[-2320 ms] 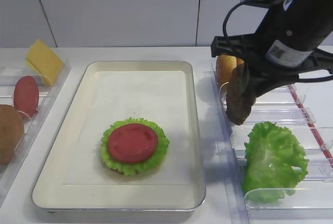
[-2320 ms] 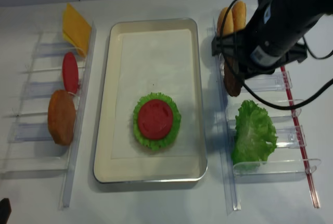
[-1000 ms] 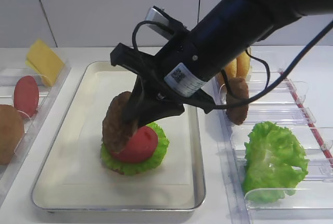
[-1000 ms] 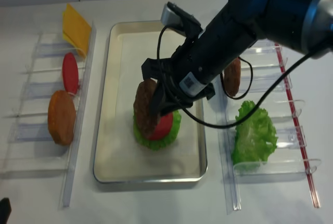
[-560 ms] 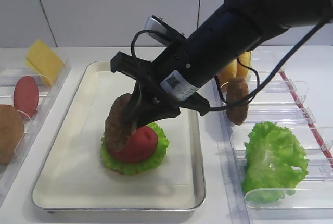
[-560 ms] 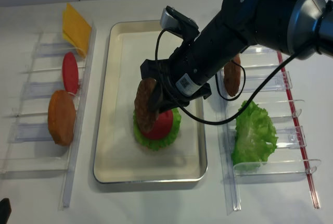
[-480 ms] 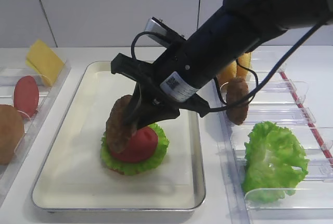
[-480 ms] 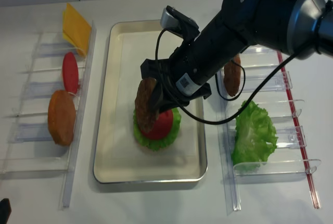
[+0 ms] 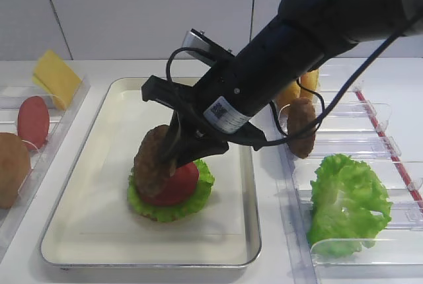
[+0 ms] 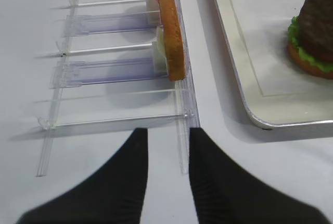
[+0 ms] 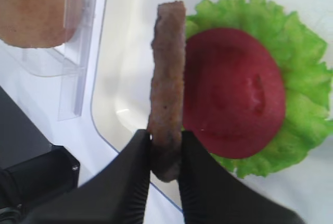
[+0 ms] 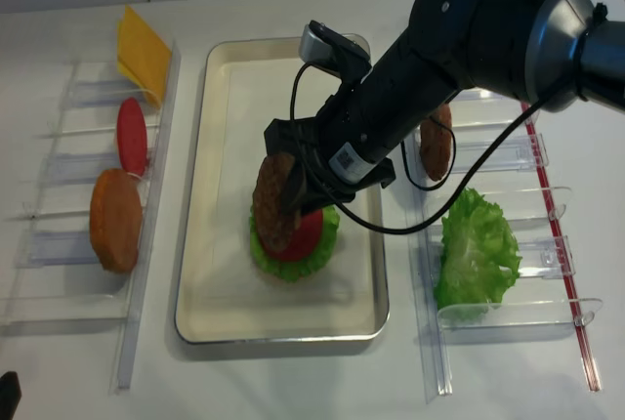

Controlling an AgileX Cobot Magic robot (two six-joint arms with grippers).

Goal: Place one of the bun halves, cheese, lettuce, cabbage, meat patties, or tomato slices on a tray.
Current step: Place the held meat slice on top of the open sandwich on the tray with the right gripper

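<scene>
on your far left, a thin yellow square cheese slice point(image 9: 57, 76) leans in the clear plastic divider rack point(image 12: 59, 244), with a flat red tomato slice point(image 9: 32, 121) and a golden-brown bun half point(image 9: 12, 168) standing on edge nearer the camera. the left arm's fingers point(image 10: 165, 179) hover above the white tabletop point(image 10: 104, 203) beside that rack, a narrow gap between them and nothing in it. next comes the cream rectangular tray with a metal rim point(image 9: 99, 231), where a bun base, a ruffled green lettuce leaf point(image 11: 307, 114) and a second red tomato slice point(image 11: 234, 96) are stacked. your right fingers point(image 11: 165, 153) are clenched on a rough dark brown meat patty point(image 11: 167, 91), held on edge, tilted, at the stack's left side, low over the tomato. to the right, another brown patty point(image 9: 301, 127), two golden buns point(image 9: 299, 87) and a big green lettuce leaf point(image 9: 345, 201) sit in the right rack point(image 9: 370, 251).
</scene>
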